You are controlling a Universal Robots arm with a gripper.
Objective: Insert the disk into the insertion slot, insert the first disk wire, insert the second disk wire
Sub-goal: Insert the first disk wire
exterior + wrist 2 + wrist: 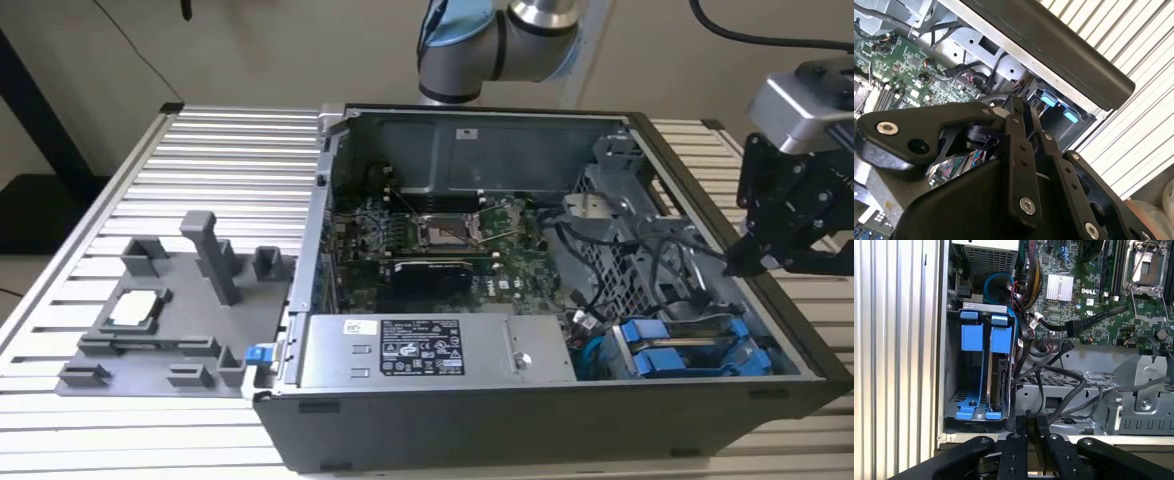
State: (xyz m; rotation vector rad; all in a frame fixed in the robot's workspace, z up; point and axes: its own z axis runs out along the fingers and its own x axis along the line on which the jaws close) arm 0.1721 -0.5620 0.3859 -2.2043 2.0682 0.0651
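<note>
The disk (999, 385) stands edge-on in its bright blue carrier inside the insertion slot (952, 390), a grey metal cage at the case's corner. A second blue carrier (971, 365) sits right beside it. In the exterior view both blue carriers (681, 350) lie low at the case's right. My gripper (743, 262) hangs over the case's right rim, above and behind them. In both wrist views its black fingers (1026, 426) are closed on something thin. Black wires (1026, 352) run along the cage, and one loose black connector (1071, 328) lies over the motherboard.
The open computer case (534, 440) rests on a ribbed metal table (227, 160). Inside are the green motherboard (441, 235), a labelled power supply (420, 348) and a perforated grey cage wall (1079, 385). A grey fixture (160, 310) with upright posts stands at the exterior view's left.
</note>
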